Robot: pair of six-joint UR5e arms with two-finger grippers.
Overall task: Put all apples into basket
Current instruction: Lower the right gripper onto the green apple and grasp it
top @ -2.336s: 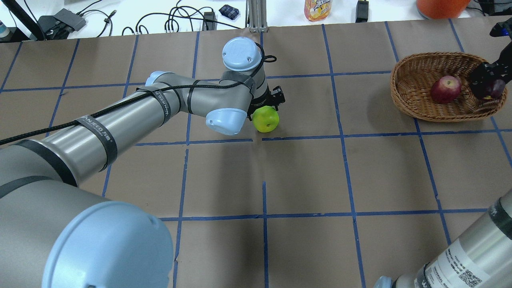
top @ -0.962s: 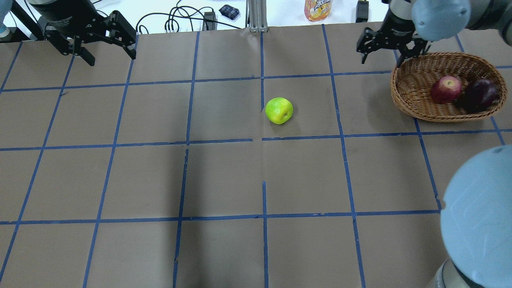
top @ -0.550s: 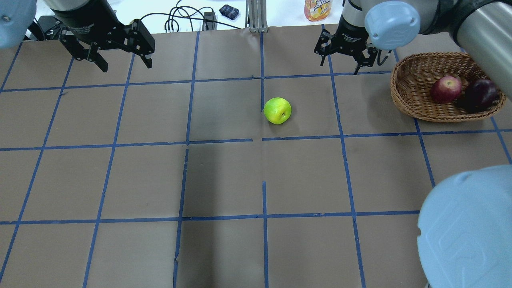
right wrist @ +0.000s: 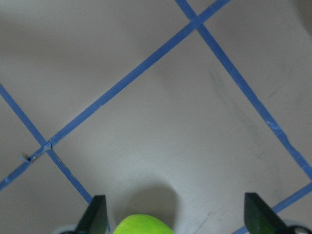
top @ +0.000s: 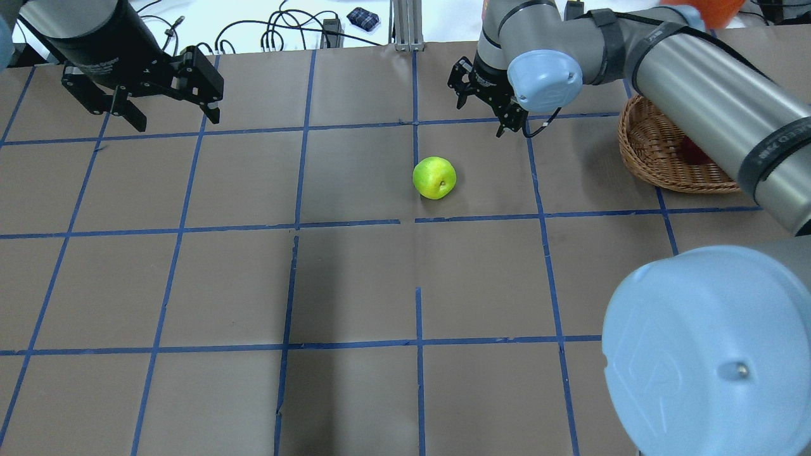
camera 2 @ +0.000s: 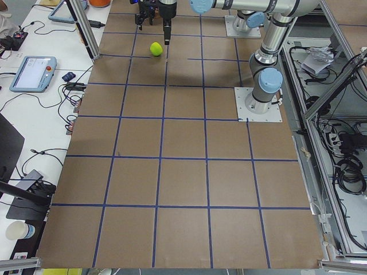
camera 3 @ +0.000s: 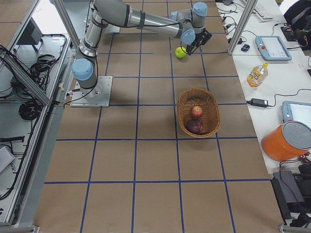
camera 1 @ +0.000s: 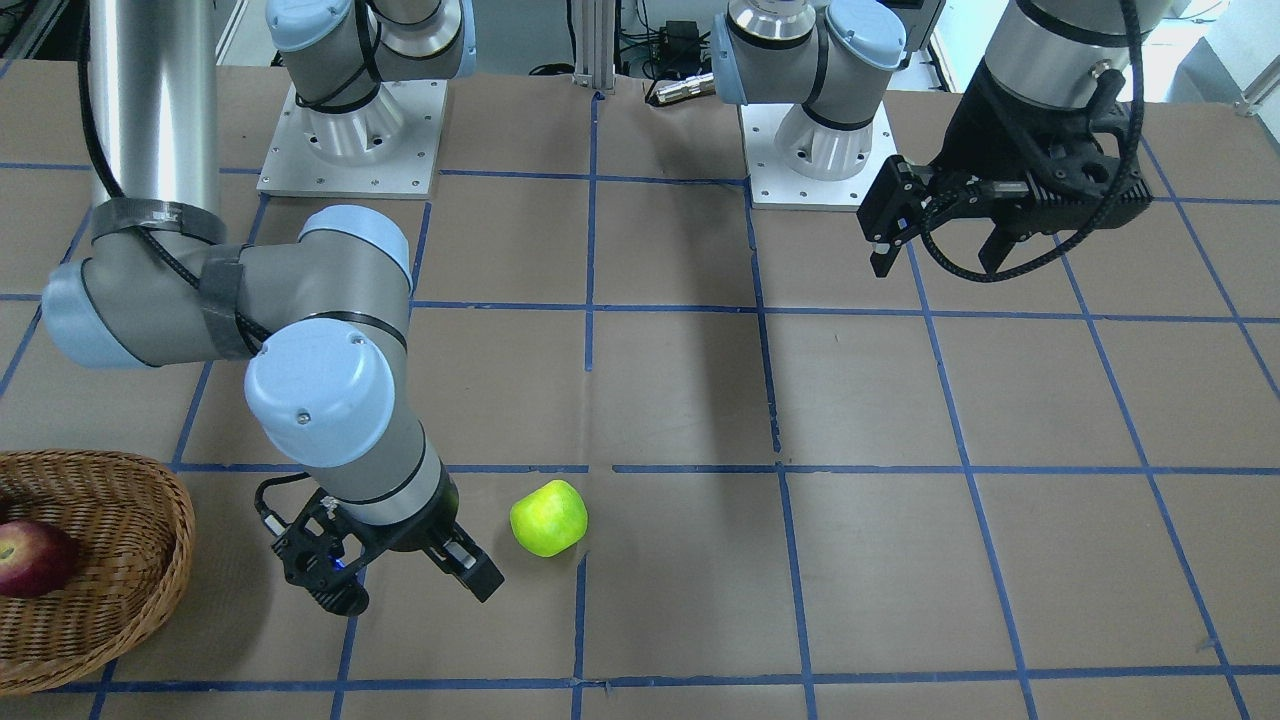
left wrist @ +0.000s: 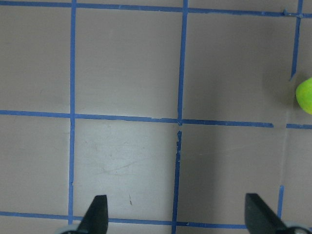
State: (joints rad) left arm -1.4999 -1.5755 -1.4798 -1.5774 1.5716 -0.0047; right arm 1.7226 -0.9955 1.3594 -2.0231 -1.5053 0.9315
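Right gripper [top: 479,114] is wide open and holds nothing. It hangs just beside the green apple [top: 434,178] and does not touch it. In the right wrist view, the top of this apple peeks in at the bottom edge, between the two fingers. The green apple is round, shiny and bright lime, with a small brown dip where the stem goes. It sits alone on the brown table [top: 355,278], near blue tape lines. The red apple [camera 3: 196,111] and the dark purple apple [camera 3: 194,126] lie side by side in the basket [camera 3: 210,103]. The left gripper [top: 177,119] is open and empty too, well apart from the fruit.
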